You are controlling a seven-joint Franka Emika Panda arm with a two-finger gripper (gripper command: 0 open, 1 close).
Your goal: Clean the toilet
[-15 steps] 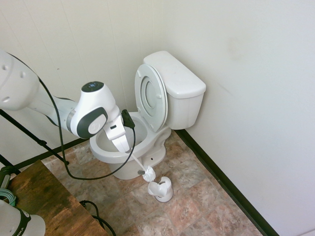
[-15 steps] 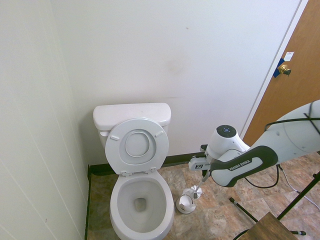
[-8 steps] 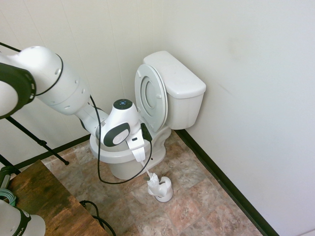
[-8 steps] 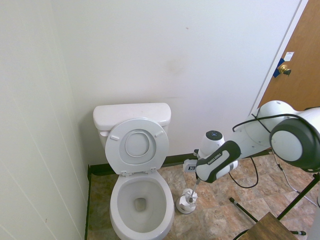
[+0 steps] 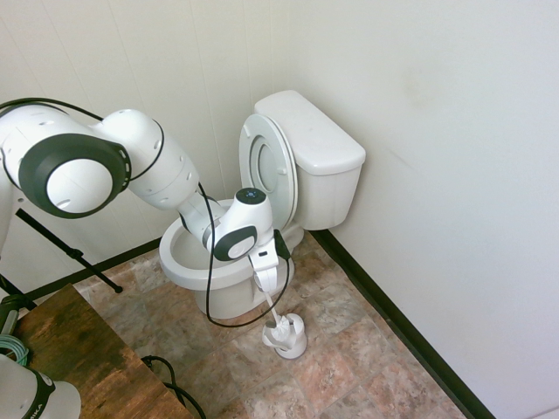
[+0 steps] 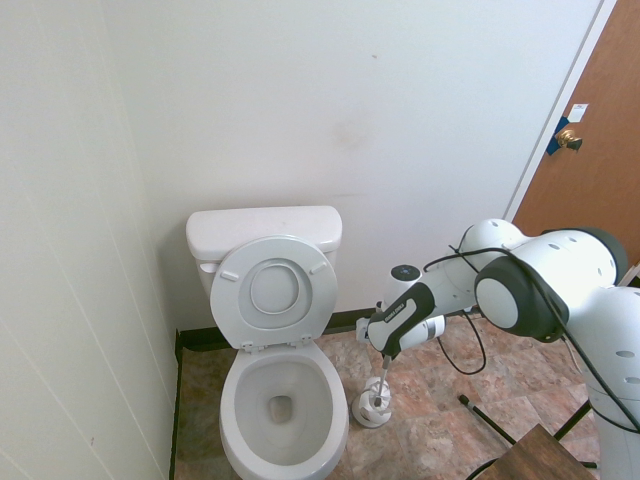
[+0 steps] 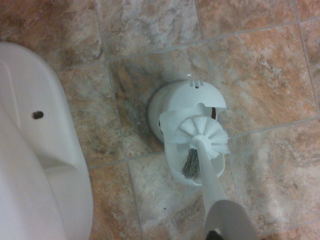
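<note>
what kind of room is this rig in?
A small bathroom or toilet room: a white toilet with its seat and lid up against the wall, a toilet brush going into its floor holder, a stone-look tile floor, and a wooden door.

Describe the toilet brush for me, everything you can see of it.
The toilet brush is white and looks plastic: a round head of white bristles, darker on one side, on a long slim handle that widens toward the top. It stands nearly upright, head down, at the opening of the small white brush holder on the tiled floor beside the toilet. The gripper is shut on the handle's upper end. Whether the head already rests inside the holder is unclear.
</note>
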